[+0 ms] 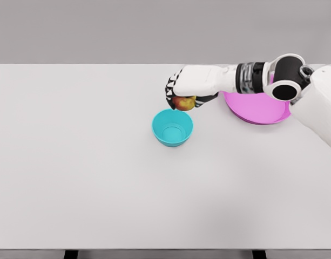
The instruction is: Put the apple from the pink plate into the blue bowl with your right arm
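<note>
My right hand (182, 93) grips the apple (184, 102) from above, fingers curled round its upper half, poised just over the far rim of the blue bowl (172, 127). Apple judged rigid, smooth, light; the top grasp suits it. Near-round, no clear long axis; stem direction indeterminate. Pink plate (257, 110) lies behind my forearm.

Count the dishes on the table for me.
2: the blue bowl near the table's middle, under the apple in the right hand, and the pink plate at right, partly hidden behind the forearm.
</note>
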Robot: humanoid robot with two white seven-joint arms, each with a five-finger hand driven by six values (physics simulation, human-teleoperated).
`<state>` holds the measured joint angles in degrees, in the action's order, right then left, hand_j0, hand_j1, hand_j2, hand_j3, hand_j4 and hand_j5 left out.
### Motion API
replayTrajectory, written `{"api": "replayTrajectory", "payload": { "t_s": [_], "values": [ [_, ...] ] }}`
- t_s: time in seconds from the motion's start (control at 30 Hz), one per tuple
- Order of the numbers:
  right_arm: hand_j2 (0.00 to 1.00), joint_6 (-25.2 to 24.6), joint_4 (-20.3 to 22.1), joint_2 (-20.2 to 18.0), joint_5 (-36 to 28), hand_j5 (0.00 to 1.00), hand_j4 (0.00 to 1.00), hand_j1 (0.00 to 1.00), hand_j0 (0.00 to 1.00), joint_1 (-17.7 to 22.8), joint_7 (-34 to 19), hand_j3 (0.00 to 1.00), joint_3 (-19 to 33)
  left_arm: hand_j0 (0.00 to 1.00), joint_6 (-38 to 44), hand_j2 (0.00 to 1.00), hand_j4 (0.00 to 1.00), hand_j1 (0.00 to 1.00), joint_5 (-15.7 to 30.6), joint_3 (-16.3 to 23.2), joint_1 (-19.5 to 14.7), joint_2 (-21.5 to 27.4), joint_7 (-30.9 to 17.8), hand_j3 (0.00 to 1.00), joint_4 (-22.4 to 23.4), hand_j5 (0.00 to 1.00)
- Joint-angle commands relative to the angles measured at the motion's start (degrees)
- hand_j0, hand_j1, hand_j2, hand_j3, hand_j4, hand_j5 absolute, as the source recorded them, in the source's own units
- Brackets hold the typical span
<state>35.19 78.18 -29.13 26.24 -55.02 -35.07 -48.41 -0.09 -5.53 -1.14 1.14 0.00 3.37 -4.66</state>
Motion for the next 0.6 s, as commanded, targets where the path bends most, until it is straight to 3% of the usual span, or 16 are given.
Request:
{"api": "replayTrajectory", "payload": {
  "t_s": [0.0,0.23,0.47,0.5,0.53,0.57],
  "values": [
    [0.44,-0.19,1.63,0.03,-0.31,0.44,0.44,0.44,0.44,0.17,0.07,0.44,-1.08,1.00,0.00,1.00,1.00,1.00,-0.01,0.00,0.00,0.00,-0.03,1.00,0.00,1.00],
    [0.44,-0.19,3.65,0.56,-0.31,0.44,0.44,0.44,0.44,0.53,0.07,0.44,-4.68,1.00,0.00,1.00,1.00,1.00,-0.01,0.00,0.00,0.00,-0.03,1.00,0.00,1.00],
    [0.45,-0.19,3.21,0.47,-0.23,0.45,0.45,0.45,0.45,0.79,0.07,0.45,-4.59,1.00,0.00,1.00,1.00,1.00,-0.01,0.00,0.00,0.00,0.06,1.00,0.00,1.00],
    [0.51,-0.19,3.21,0.47,-0.23,0.51,0.51,0.51,0.51,0.79,0.07,0.51,-4.59,1.00,0.00,1.00,1.00,1.00,-0.01,0.00,0.00,0.00,-0.03,1.00,0.00,1.00],
    [0.79,-0.19,3.03,0.47,-0.23,0.79,0.79,0.79,0.79,0.70,0.07,0.79,-4.50,1.00,0.00,1.00,1.00,1.00,-0.01,0.00,0.00,0.00,0.06,1.00,0.00,1.00],
    [1.00,-0.19,2.86,0.39,-0.23,1.00,1.00,1.00,1.00,0.79,0.07,1.00,-4.42,1.00,0.00,1.00,1.00,1.00,-0.01,0.00,0.00,0.00,0.06,1.00,0.00,1.00]
  ]
}}
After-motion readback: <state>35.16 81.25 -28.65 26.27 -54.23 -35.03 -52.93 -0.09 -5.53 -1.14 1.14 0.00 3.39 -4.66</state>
